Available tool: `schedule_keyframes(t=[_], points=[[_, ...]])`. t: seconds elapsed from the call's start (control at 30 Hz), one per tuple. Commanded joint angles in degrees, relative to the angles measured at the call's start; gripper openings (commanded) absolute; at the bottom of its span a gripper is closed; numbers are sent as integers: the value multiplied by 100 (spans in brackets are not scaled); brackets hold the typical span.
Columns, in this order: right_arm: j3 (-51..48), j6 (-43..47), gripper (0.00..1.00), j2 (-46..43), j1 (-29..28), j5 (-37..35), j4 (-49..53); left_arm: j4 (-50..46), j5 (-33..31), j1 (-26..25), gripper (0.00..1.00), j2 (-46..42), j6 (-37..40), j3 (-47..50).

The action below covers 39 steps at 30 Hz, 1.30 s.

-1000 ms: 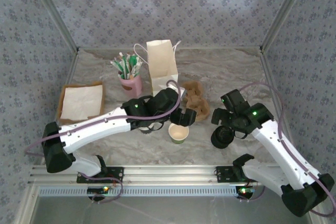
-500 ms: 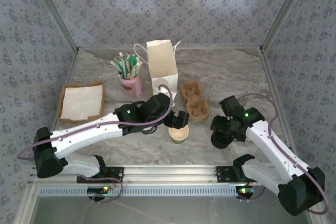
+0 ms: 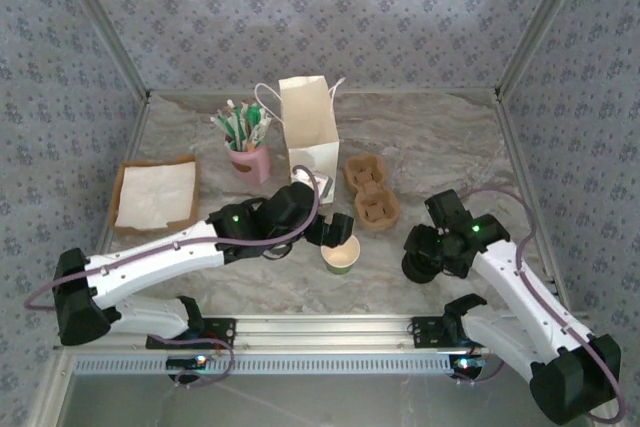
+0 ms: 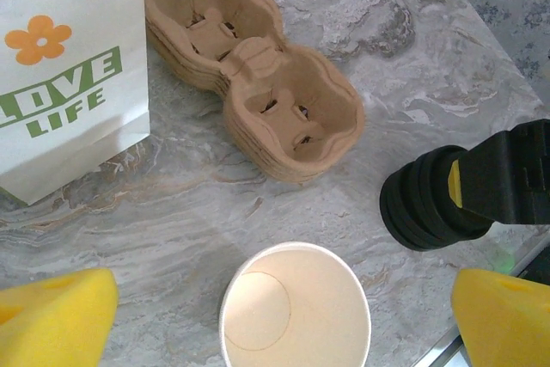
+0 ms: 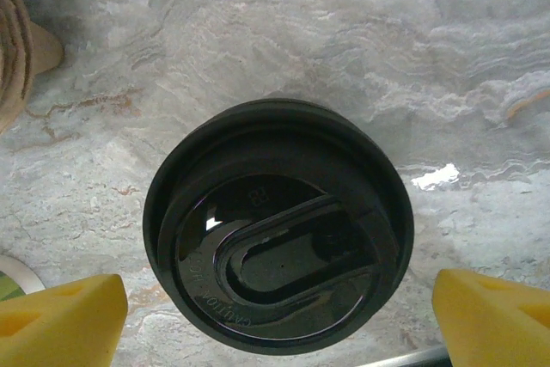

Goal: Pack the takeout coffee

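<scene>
Top external view, nearest first: the paper cup (image 3: 340,254) stands upright and lidless near the front middle of the marble table (image 3: 440,137), its cream inside showing. The left gripper (image 3: 336,231) hangs just over its far rim. In the left wrist view the yellow pads (image 4: 53,315) are spread wide, one at 9 o'clock of the cup (image 4: 295,307) and one at 3 o'clock, neither touching it.

At 3 o'clock of the cup, well apart from it, sits a stack of black lids (image 3: 418,265). The right gripper (image 3: 428,253) is low over it. In the right wrist view its pads (image 5: 60,320) stand apart on either side of the top lid (image 5: 277,225), gripping nothing.

At 1 o'clock of the cup lie stacked brown cup carriers (image 3: 372,192). At 12 o'clock stands the white bag (image 3: 310,127), upright and open, printed "LOVE LIFE". At 10 o'clock is a pink holder (image 3: 250,159) of sticks, and beyond it, at 9 o'clock, a brown tray (image 3: 126,179) of white napkins.
</scene>
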<state>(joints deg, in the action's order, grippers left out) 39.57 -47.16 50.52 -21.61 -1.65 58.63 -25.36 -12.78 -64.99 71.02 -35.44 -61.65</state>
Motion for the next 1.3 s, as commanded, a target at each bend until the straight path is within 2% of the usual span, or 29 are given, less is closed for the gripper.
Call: schedule_keyframes(t=[0.0, 1.27], points=[[-107, -110, 92, -4, 50, 188, -92, 146, -107, -31, 100, -162, 20, 61], [-180, -96, 79, 276, 210, 112, -190, 234, 18, 73, 99, -71, 42, 127]])
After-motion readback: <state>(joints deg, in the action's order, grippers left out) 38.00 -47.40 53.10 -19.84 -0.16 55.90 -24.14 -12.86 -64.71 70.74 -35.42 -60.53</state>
